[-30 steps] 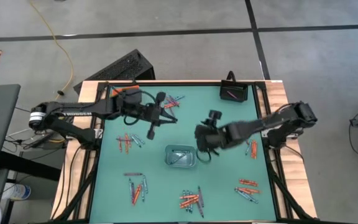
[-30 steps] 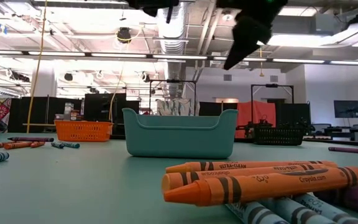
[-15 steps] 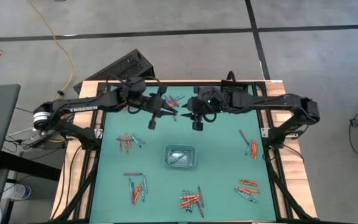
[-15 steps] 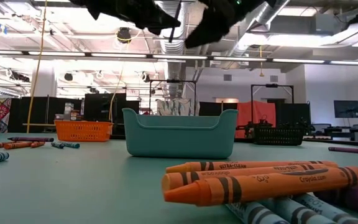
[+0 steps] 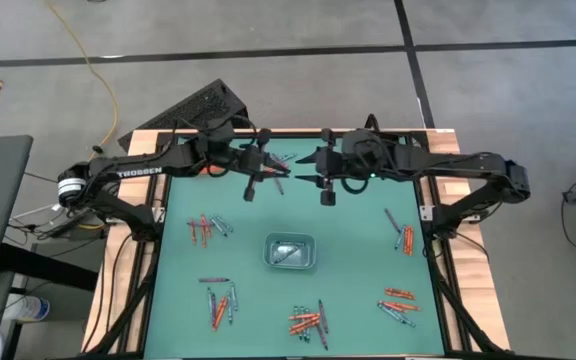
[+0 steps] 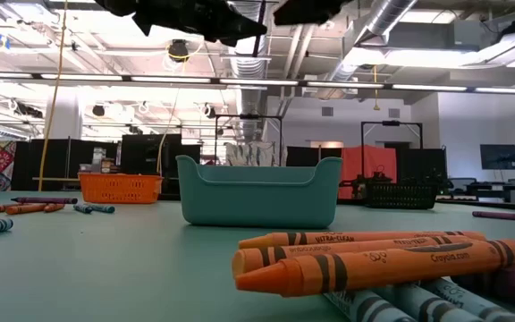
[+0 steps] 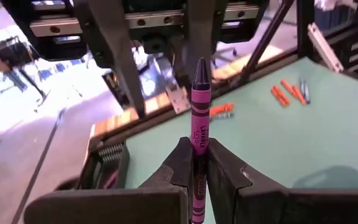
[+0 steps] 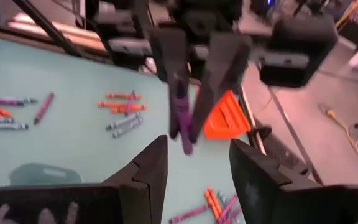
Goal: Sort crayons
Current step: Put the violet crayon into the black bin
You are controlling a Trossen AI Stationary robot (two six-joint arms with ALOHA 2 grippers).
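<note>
My left fingers (image 7: 194, 163) are clamped on a purple crayon (image 7: 198, 127), tip pointing away from my wrist, up over the table's (image 5: 368, 250) far edge at about 11 o'clock. My right fingers (image 8: 193, 163) stand partly open, holding nothing, facing the left fingers from about 1 o'clock. Other crayons (image 5: 308, 322) lie in clusters around the teal tray (image 5: 290, 251) at the table's middle.

Matt green table (image 5: 358, 230) framed in bare wood; teal tray (image 6: 259, 191) at its centre looks smooth plastic (slight sheen); crayons (image 6: 374, 261) beside it paper-wrapped, waxy tips.
</note>
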